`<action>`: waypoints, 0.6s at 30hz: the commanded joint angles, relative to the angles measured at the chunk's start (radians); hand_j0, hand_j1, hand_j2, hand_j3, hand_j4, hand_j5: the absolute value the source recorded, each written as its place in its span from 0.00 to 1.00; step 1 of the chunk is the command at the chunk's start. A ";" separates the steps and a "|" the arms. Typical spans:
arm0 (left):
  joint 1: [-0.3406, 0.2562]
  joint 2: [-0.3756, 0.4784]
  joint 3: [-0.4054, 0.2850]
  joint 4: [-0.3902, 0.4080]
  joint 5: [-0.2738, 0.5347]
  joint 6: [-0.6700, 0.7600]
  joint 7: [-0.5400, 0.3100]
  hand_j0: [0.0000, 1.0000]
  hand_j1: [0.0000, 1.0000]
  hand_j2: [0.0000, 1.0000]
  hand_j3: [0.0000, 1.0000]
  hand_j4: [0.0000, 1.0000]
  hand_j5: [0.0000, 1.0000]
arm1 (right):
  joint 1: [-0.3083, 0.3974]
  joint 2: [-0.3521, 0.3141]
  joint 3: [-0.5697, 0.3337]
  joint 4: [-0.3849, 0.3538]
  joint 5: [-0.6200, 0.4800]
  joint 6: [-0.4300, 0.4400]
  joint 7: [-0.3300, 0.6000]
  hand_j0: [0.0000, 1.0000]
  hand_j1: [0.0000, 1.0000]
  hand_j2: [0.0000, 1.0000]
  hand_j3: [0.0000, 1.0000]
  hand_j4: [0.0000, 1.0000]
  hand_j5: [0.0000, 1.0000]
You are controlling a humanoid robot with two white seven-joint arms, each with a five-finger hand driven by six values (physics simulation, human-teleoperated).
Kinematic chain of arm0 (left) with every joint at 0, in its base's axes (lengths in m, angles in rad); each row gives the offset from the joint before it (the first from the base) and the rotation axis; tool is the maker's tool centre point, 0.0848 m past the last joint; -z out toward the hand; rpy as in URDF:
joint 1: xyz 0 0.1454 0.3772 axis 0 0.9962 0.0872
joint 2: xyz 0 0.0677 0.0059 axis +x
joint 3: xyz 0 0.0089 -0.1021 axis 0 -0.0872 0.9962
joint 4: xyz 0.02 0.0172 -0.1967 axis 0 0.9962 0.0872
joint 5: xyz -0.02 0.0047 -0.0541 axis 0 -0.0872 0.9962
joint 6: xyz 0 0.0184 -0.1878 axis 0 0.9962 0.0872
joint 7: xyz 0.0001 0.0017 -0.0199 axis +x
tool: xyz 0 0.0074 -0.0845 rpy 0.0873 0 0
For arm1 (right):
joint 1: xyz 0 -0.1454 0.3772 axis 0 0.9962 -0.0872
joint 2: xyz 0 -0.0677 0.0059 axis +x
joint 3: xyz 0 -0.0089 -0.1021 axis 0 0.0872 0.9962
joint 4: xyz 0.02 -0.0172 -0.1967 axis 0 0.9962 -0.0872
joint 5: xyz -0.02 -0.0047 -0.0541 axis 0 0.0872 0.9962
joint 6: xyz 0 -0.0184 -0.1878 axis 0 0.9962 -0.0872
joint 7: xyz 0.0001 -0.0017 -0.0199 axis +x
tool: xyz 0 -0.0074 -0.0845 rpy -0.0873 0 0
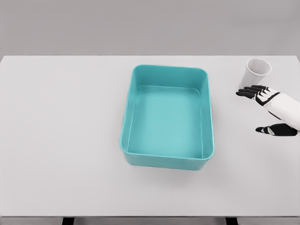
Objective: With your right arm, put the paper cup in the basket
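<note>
A white paper cup (pixel 256 72) stands upright near the table's far right edge. The teal basket (pixel 128 115) sits in the middle of the table and holds nothing. My right hand (pixel 257 110) comes in from the right edge, just in front of the cup. Its black fingers (pixel 249 92) are spread, with the thumb (pixel 267 129) well apart below them, and it holds nothing. The upper fingers lie right at the cup's base; I cannot tell if they touch it. My left arm does not show.
The white table (pixel 61 140) spreads wide on the basket's left and front. Its front edge runs along the bottom of the view, with two dark legs below it.
</note>
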 commanded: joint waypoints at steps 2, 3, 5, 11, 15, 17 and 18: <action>0.000 0.000 0.000 0.000 0.000 -0.001 0.000 1.00 1.00 1.00 1.00 1.00 1.00 | -0.003 0.019 -0.006 0.003 -0.005 0.003 0.004 1.00 1.00 1.00 1.00 1.00 1.00; 0.000 0.000 0.000 0.000 0.000 0.000 0.000 1.00 1.00 1.00 1.00 1.00 1.00 | -0.006 0.022 -0.016 0.005 -0.004 0.003 0.004 1.00 1.00 1.00 1.00 1.00 1.00; 0.000 0.000 0.000 0.000 0.000 -0.001 0.000 1.00 1.00 1.00 1.00 1.00 1.00 | -0.006 0.030 -0.020 0.005 0.031 0.003 0.004 1.00 1.00 1.00 1.00 1.00 1.00; 0.000 0.000 0.000 0.000 0.000 -0.001 0.000 1.00 1.00 1.00 1.00 1.00 1.00 | -0.011 0.126 -0.103 0.034 -0.242 0.003 0.001 1.00 1.00 1.00 1.00 1.00 1.00; 0.000 0.000 0.000 0.000 0.000 -0.001 0.000 1.00 1.00 1.00 1.00 1.00 1.00 | -0.011 0.129 -0.091 0.042 -0.251 0.003 0.004 1.00 1.00 1.00 1.00 1.00 1.00; 0.000 0.000 0.000 0.000 0.000 -0.001 0.000 1.00 1.00 1.00 1.00 1.00 1.00 | -0.006 0.135 -0.092 0.039 -0.237 0.003 0.004 1.00 1.00 1.00 1.00 1.00 1.00; 0.000 0.000 0.000 0.000 0.000 0.000 0.000 1.00 1.00 1.00 1.00 1.00 1.00 | -0.006 0.139 -0.095 0.039 -0.243 0.003 0.004 1.00 1.00 1.00 1.00 1.00 1.00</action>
